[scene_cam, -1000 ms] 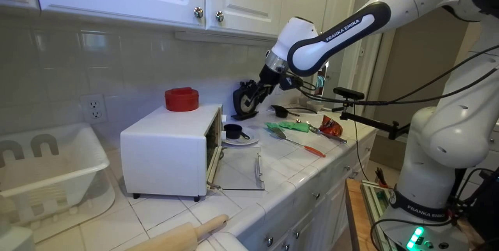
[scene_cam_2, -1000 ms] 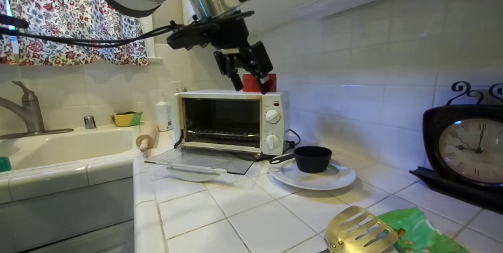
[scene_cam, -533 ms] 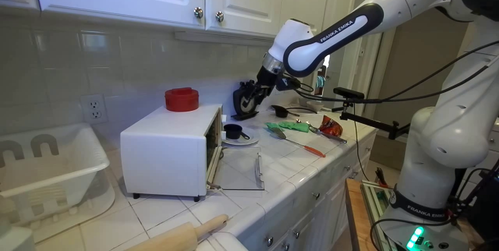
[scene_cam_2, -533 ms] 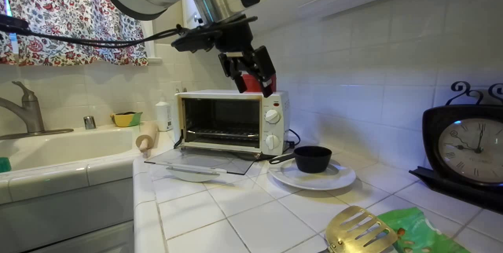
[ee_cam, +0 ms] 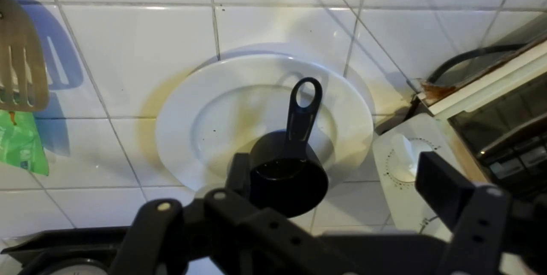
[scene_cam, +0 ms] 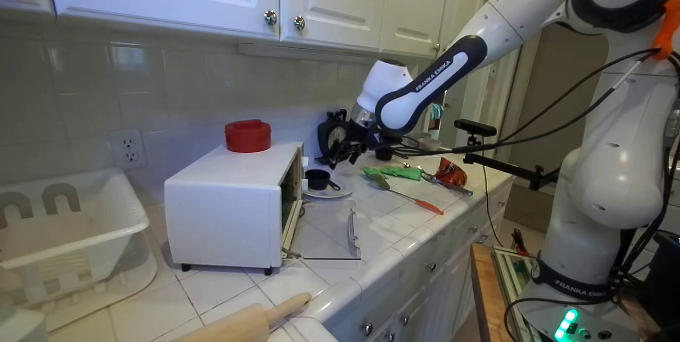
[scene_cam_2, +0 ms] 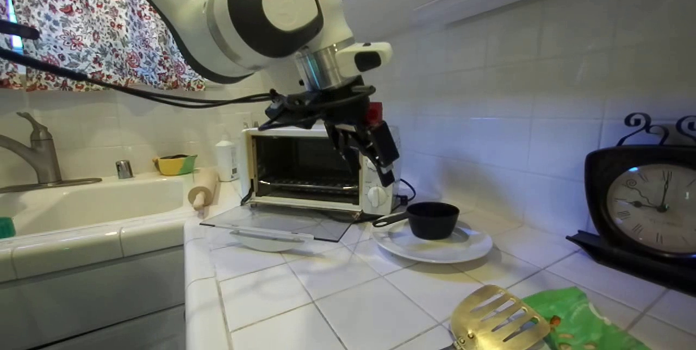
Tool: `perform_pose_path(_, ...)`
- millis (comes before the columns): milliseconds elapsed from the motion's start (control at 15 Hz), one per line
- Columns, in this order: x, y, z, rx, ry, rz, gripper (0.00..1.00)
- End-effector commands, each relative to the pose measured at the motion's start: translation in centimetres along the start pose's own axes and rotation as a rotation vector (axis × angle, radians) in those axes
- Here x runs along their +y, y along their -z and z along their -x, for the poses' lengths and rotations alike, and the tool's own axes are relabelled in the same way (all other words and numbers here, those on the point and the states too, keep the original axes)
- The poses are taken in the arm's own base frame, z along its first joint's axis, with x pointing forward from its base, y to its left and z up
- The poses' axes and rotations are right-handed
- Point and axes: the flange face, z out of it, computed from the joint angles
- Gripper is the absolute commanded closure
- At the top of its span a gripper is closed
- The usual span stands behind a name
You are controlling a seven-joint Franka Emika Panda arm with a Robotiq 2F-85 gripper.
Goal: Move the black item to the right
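A black clock (scene_cam: 323,135) with a pale round face stands upright against the back wall; it also shows at the right of an exterior view (scene_cam_2: 595,192), and part of it at the bottom left of the wrist view (ee_cam: 77,262). A small black cup with a looped handle (scene_cam_2: 433,222) sits on a white plate (scene_cam_2: 476,247); in the wrist view the cup (ee_cam: 290,189) lies beside the left finger. My gripper (scene_cam_2: 371,173) is open and empty, above the counter near the cup and the toaster oven. In the wrist view my gripper (ee_cam: 335,176) has its fingers wide apart.
The white toaster oven (scene_cam: 228,214) stands beside the plate, its glass door (scene_cam: 325,236) lowered. A red container (scene_cam: 247,137) sits on top. A spatula (scene_cam_2: 484,323) and a green bag (scene_cam_2: 582,317) lie on the counter. Cabinets (scene_cam: 334,2) hang overhead.
The arm has lowered. My gripper has come down from in front of the red container to a height near the oven's knobs, closer to the cup. The clock, cup and plate have not moved.
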Motion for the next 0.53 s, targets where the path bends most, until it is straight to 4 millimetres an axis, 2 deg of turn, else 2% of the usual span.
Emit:
perform_pose_path(0, 0.0, -3.4, -0.9, 0.007, -0.052, 0.009, 0.0)
perform_pose_path(467, -0.1, -7.0, -1.4, -0.001, -0.114, 0.013, 0.0)
